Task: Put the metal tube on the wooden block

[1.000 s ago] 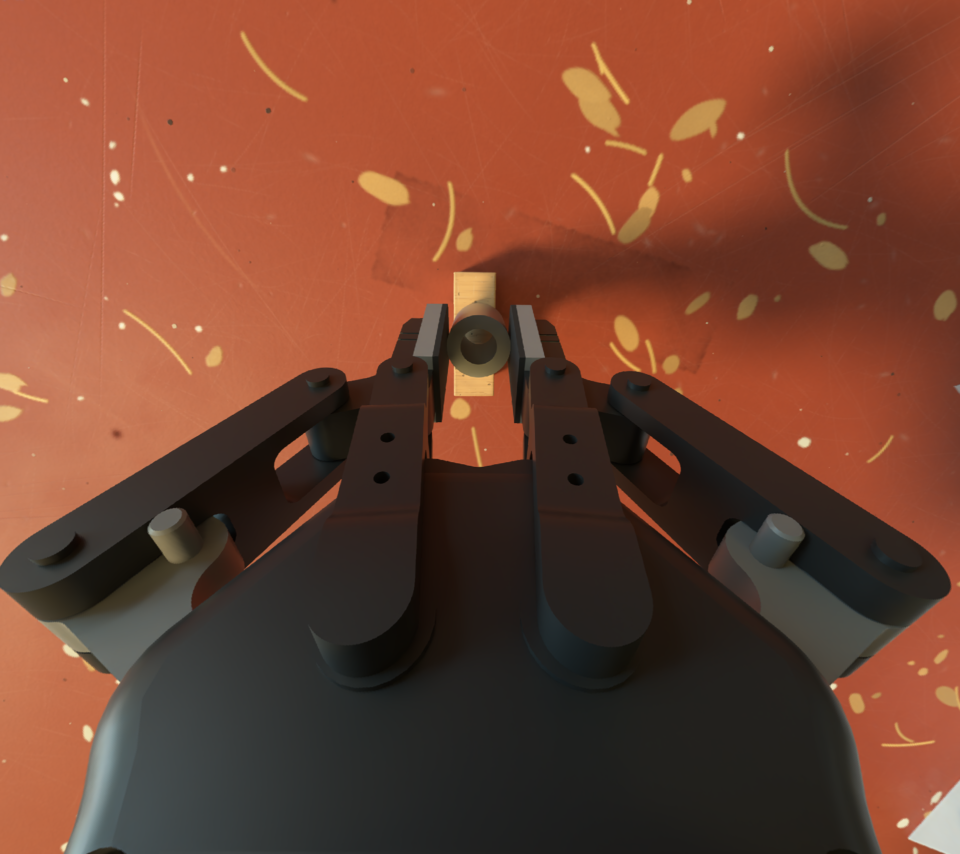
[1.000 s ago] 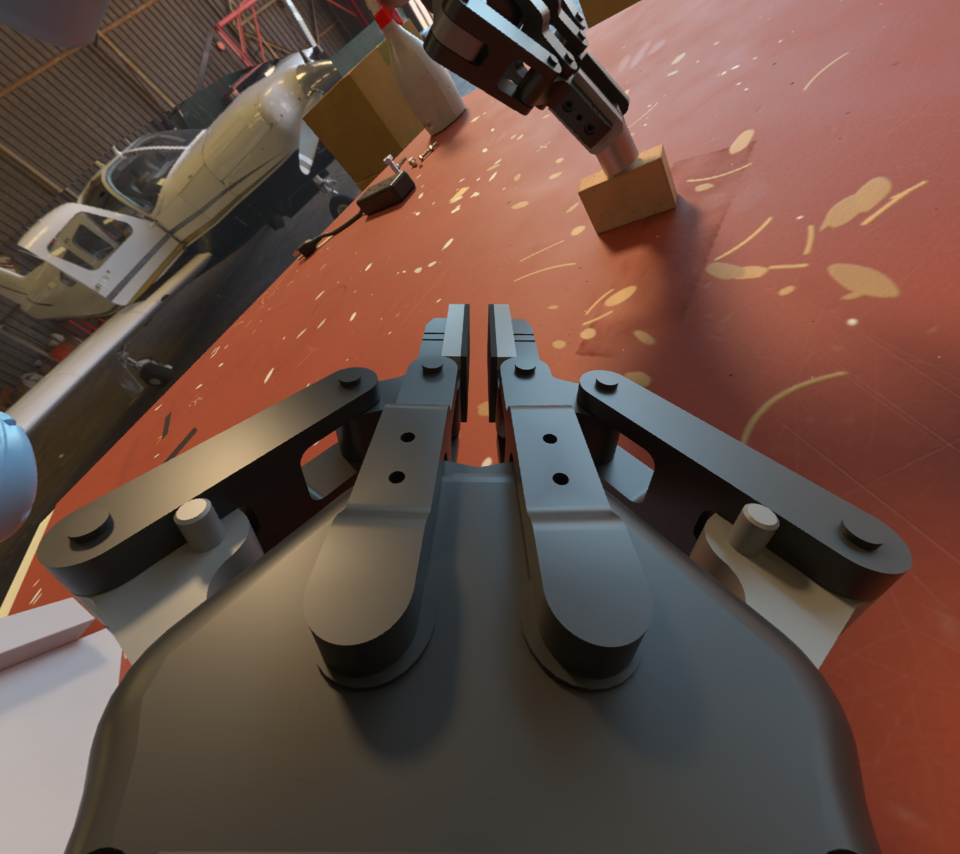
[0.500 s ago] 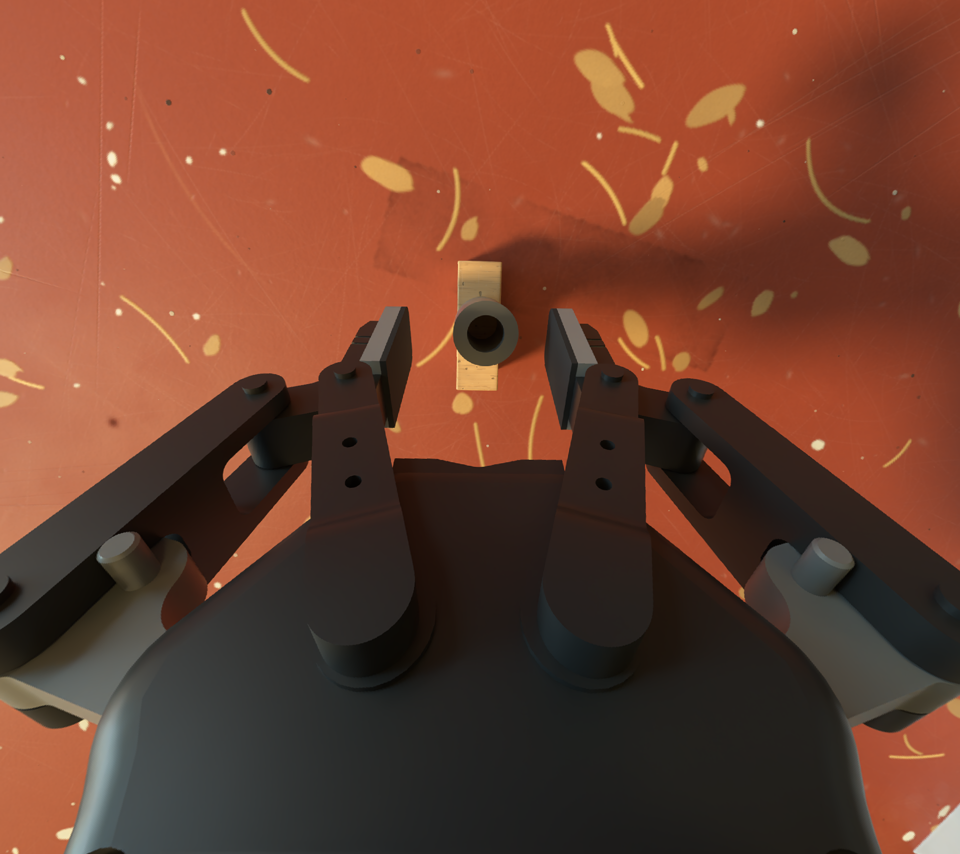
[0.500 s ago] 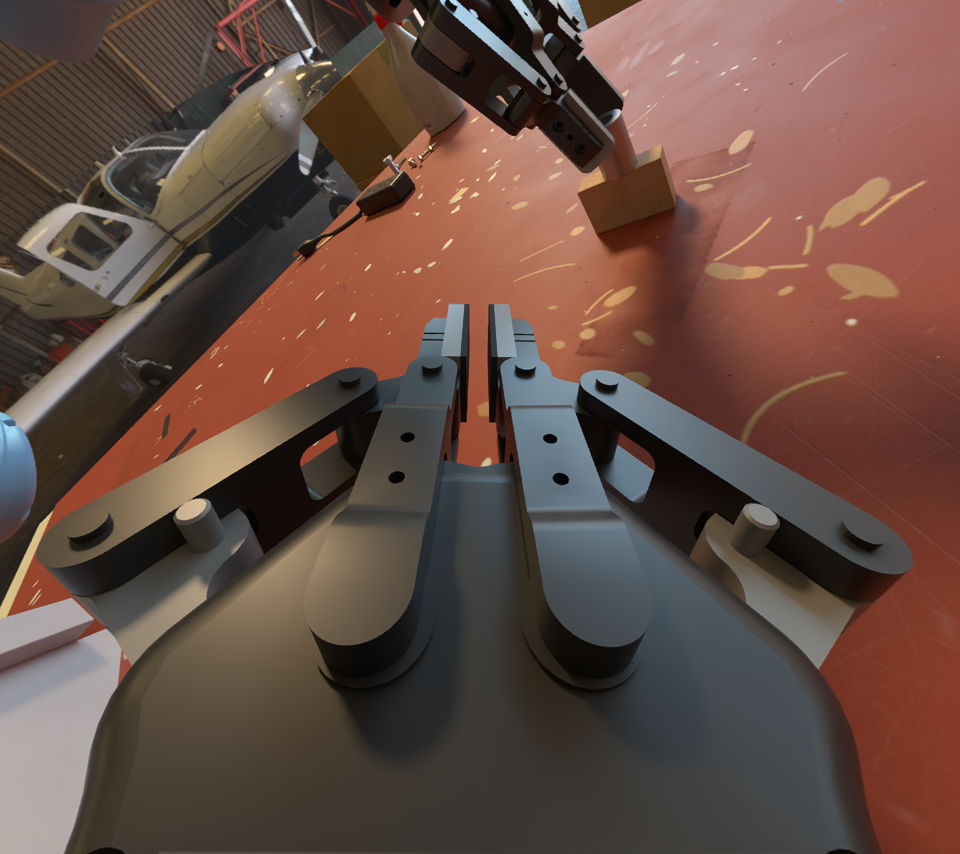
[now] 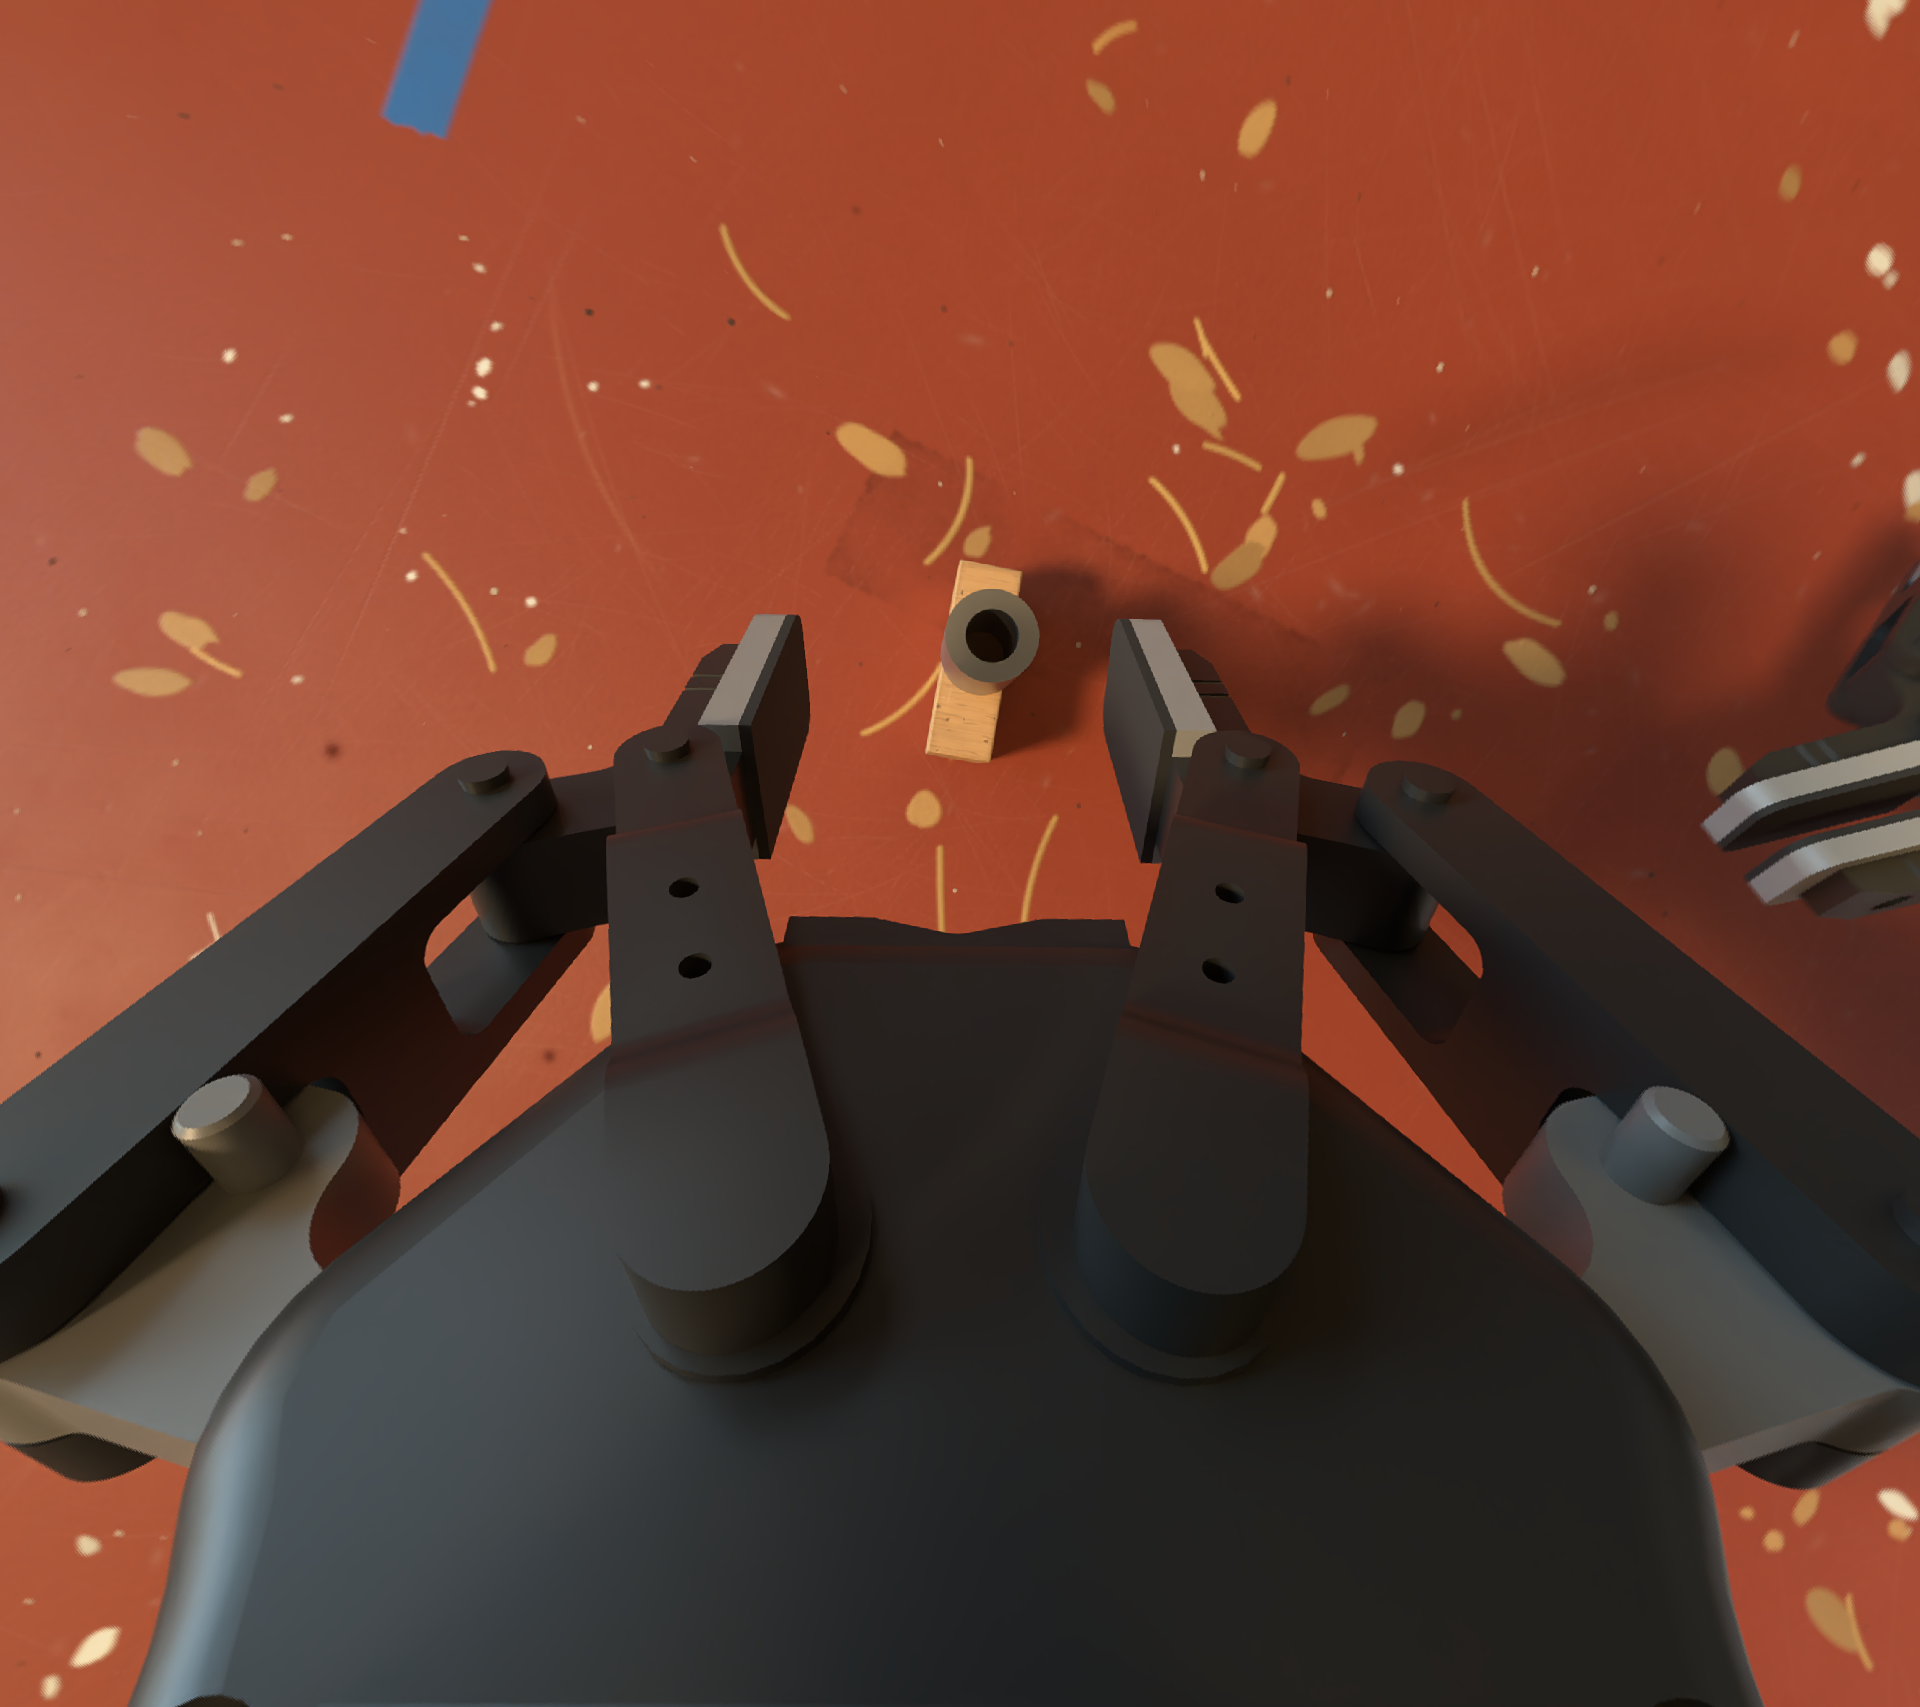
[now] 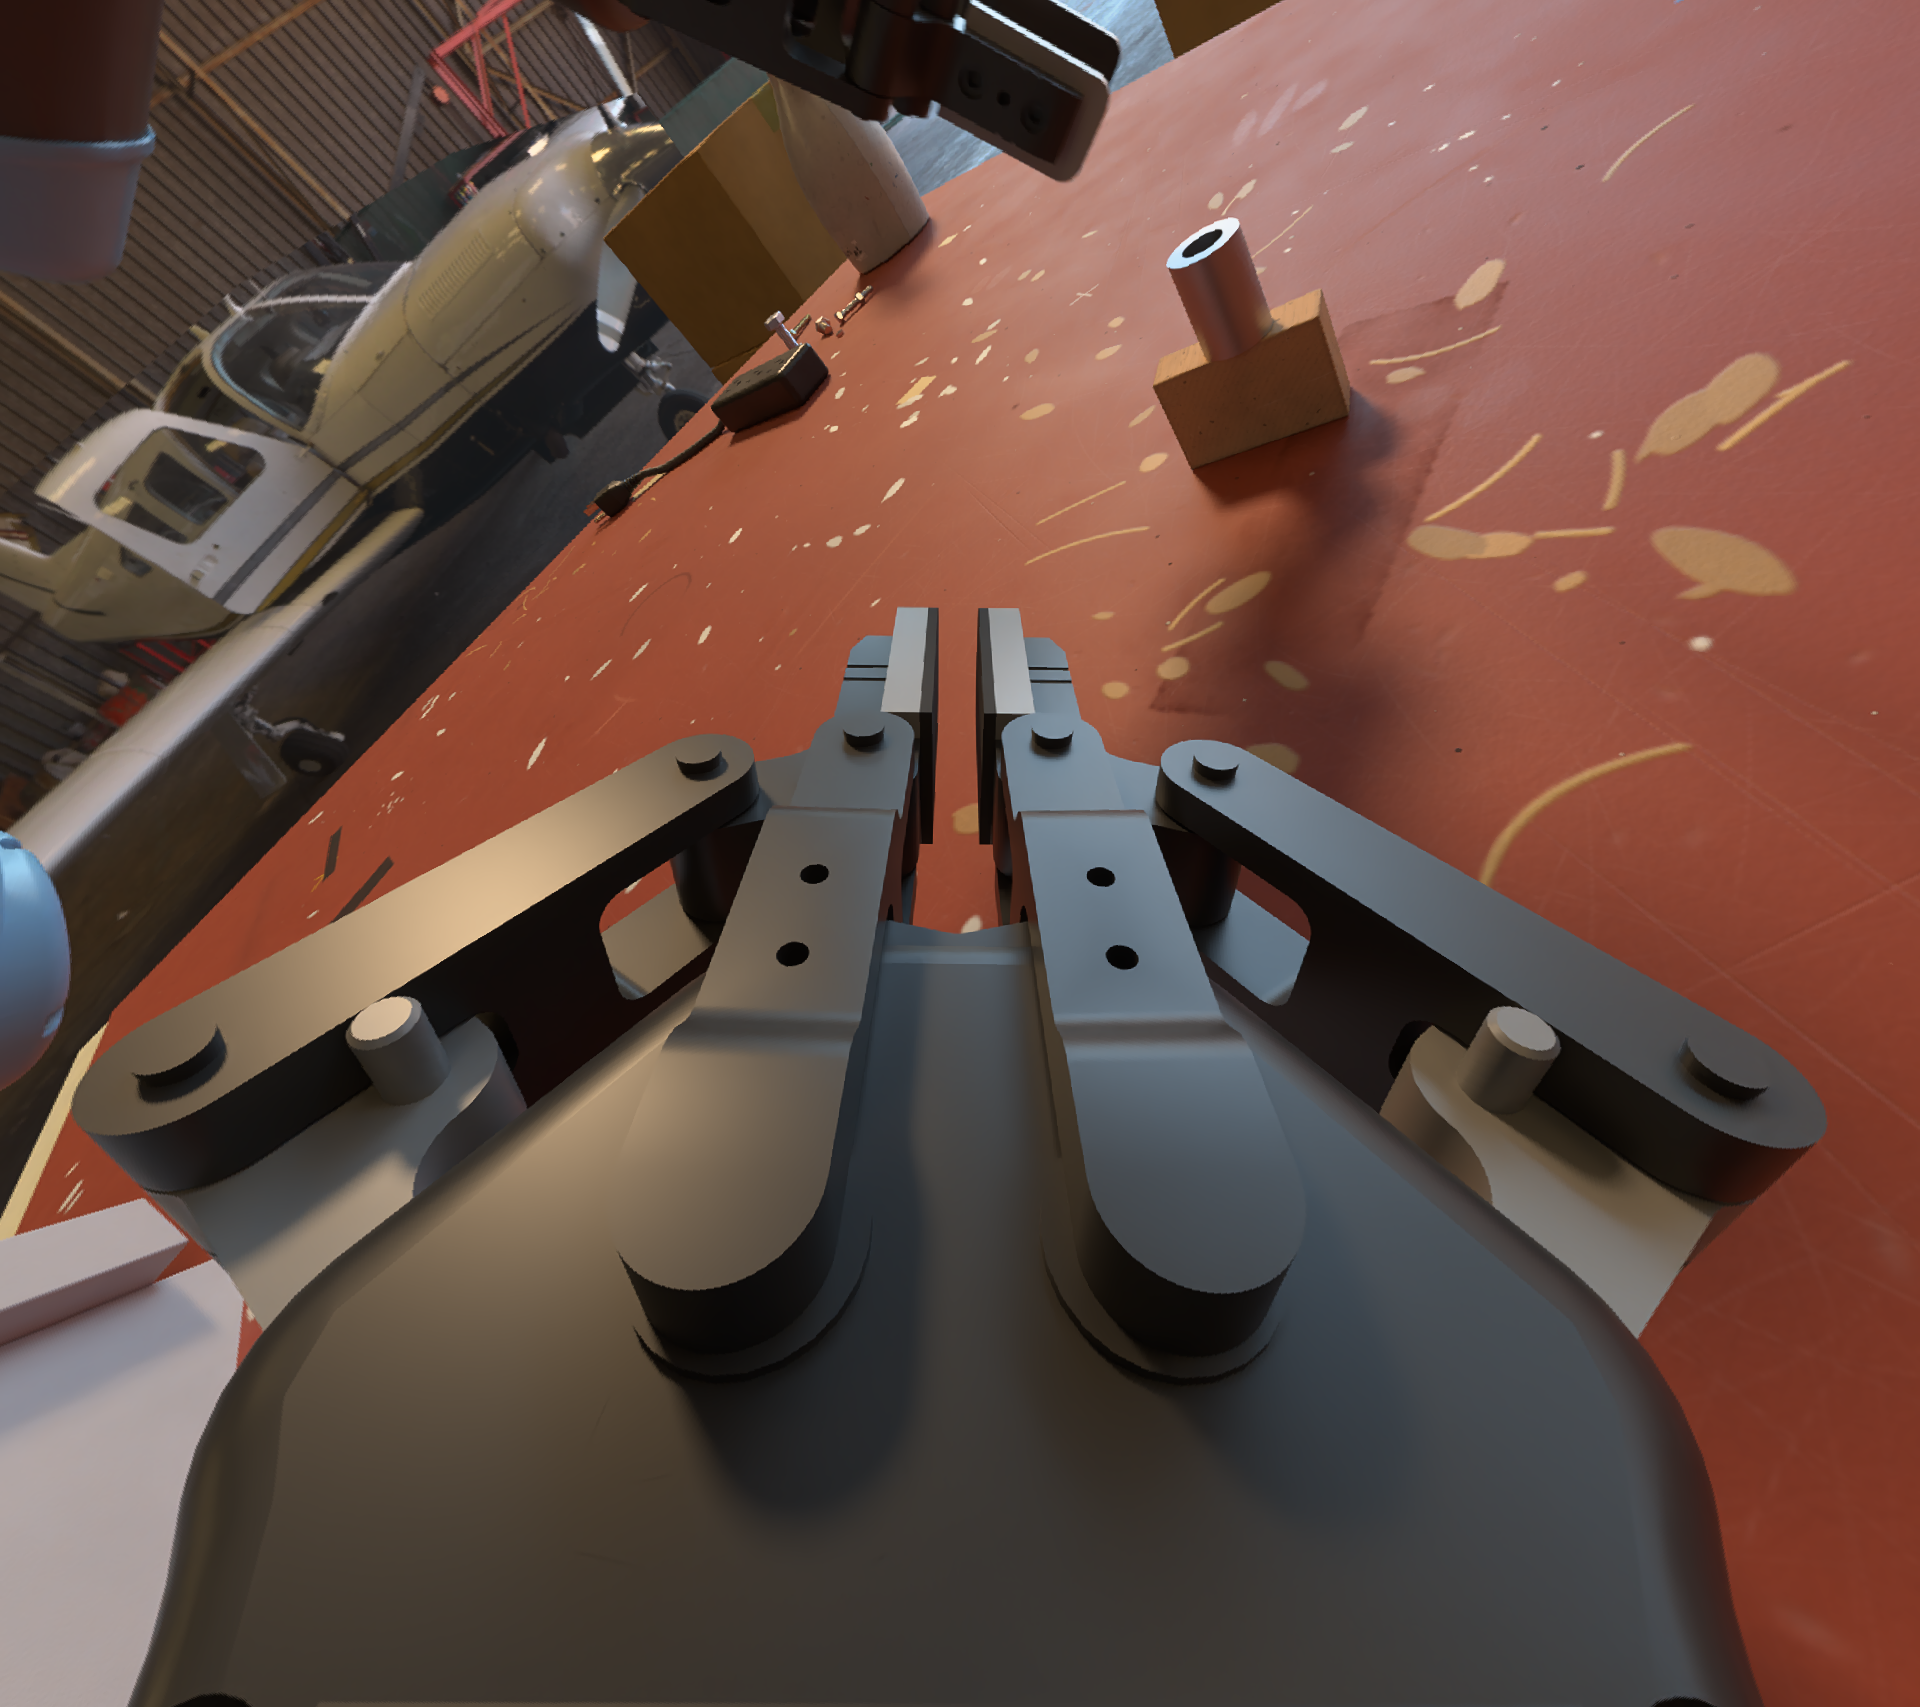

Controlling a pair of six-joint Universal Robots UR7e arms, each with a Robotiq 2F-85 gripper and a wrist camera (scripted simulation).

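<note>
The metal tube stands upright on the wooden block, which lies on the red table. In the right wrist view the tube rises from the top of the block. My left gripper is open and empty, high above the tube, which shows between its fingers. It also shows in the right wrist view, up and left of the tube. My right gripper is shut and empty, low over the table, well short of the block.
A blue tape strip lies on the table at the far left. The right gripper's links show at the right edge. A black box with a cable, loose bolts and cardboard boxes stand at the table's far edge.
My left gripper opened, let go of the tube and rose and drew back from it, turning as it went. The tube stays upright on the block. The right gripper has not moved.
</note>
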